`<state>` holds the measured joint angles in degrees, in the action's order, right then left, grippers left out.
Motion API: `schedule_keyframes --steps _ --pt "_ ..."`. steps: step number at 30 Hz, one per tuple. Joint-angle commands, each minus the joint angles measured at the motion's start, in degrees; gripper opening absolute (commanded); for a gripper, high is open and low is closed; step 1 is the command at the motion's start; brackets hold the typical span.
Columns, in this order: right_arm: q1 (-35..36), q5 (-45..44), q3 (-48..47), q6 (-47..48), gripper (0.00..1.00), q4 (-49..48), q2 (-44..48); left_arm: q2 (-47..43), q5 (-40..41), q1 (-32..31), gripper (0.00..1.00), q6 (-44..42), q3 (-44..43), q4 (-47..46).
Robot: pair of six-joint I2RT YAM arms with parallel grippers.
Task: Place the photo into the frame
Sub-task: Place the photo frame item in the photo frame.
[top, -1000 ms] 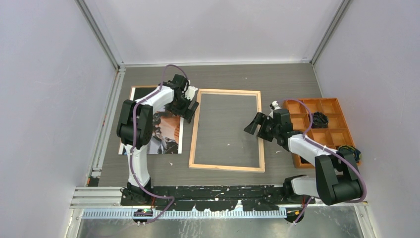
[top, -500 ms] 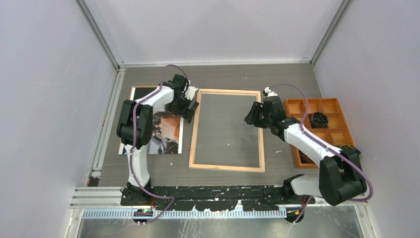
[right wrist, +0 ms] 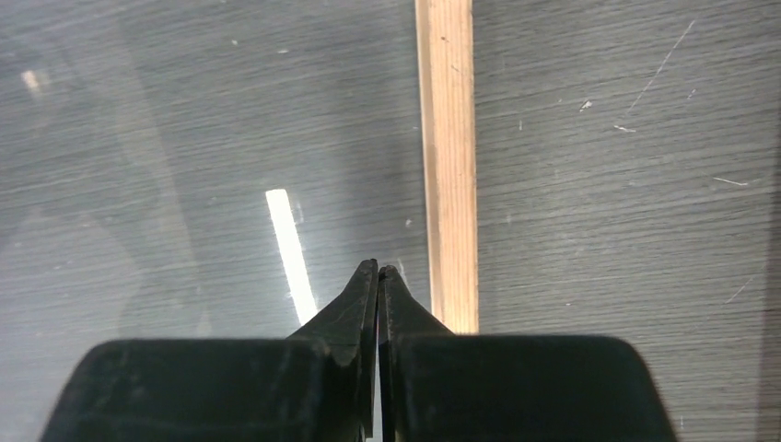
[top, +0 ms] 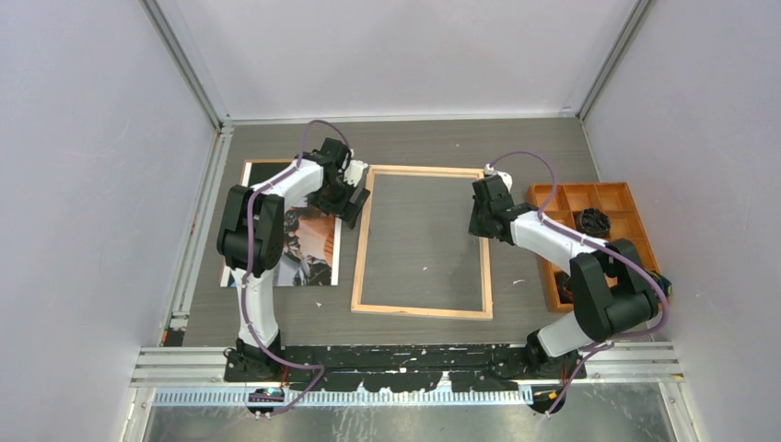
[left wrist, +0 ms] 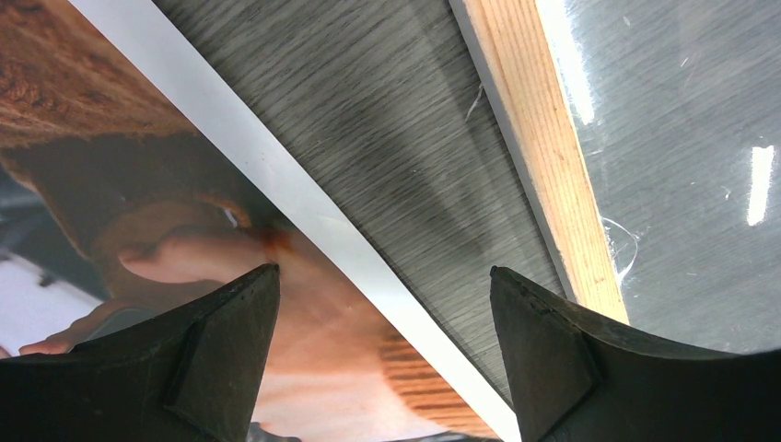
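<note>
The photo (top: pixel 316 247), a glossy print in orange-brown and dark tones, lies flat on the table left of the frame (top: pixel 419 311). The frame lies with its light wood back up and its clear pane (top: pixel 421 235) inside. My left gripper (top: pixel 351 207) hangs open over the gap between them; in the left wrist view its gripper (left wrist: pixel 384 270) straddles the photo's white border (left wrist: pixel 276 189), with the frame's wood rail (left wrist: pixel 543 138) to the right. My right gripper (top: pixel 477 221) is shut on nothing; its gripper (right wrist: pixel 378 267) hovers over the pane (right wrist: pixel 184 138), just inside the frame's right rail (right wrist: pixel 448 166).
An orange compartment tray (top: pixel 635 191) sits at the right, holding dark small items (top: pixel 594 221). Grey enclosure walls and aluminium rails (top: pixel 198 212) border the table on three sides.
My right gripper has closed and moved slightly up at the upper part of the frame's right rail. The left arm has not moved.
</note>
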<state>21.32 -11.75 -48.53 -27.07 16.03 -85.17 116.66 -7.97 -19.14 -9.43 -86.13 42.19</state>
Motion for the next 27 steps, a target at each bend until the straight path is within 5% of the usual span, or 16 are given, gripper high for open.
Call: schedule_keyframes --steps 1,27 --pt "0.4 -3.6 -2.7 1.2 0.03 -0.2 -1.5 1.7 -4.5 -0.4 0.86 -0.1 1.7 -0.3" --pt "0.3 -3.6 -5.6 1.7 0.03 3.0 -7.4 2.2 -4.4 -3.3 0.86 0.0 2.0 -1.1"
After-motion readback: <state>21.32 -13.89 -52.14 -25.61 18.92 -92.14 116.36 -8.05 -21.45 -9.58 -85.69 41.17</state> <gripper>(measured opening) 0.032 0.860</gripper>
